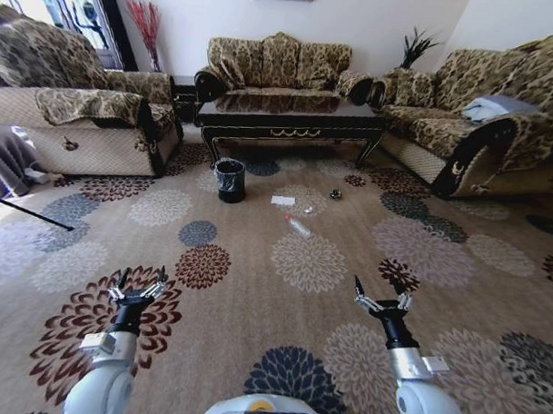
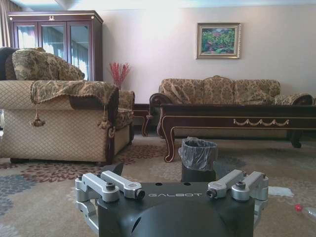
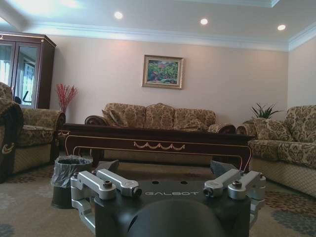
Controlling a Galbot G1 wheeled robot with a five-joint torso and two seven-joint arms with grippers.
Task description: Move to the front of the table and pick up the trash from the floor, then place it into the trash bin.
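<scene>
Litter — white paper square [image 1: 283,200], clear red-capped bottle [image 1: 298,227] — seen beside black lined bin [image 1: 229,180]; left gripper [image 1: 136,287] and right gripper [image 1: 381,297] held spread, empty, for approach.

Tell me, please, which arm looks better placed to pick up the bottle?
Probably the right. The bottle lies slightly nearer the right end effector than the left end effector. Both are open and far from it.

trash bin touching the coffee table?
Apart. Head view: the trash bin stands on the floor, with carpet between it and the table.
</scene>
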